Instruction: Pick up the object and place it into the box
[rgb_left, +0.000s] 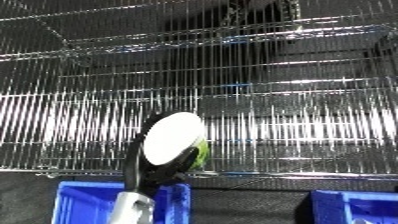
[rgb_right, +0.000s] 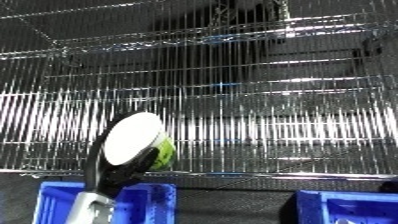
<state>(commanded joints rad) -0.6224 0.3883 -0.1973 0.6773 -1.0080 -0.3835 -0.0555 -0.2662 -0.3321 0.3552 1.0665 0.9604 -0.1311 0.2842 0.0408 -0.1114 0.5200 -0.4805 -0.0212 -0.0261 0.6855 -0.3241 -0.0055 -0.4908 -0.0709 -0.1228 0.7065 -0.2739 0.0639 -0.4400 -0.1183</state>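
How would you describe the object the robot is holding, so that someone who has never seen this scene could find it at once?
Start at the wire shelf filling the view, then drop to its front edge above the left blue bin. There the left hand grips a round container. Its flat white top and green side set it apart from the metal and blue around it.

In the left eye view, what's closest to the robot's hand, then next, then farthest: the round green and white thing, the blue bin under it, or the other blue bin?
1. The green and white object, held in the left hand.
2. The left blue bin, just below the hand.
3. The right blue bin, at the lower right corner.
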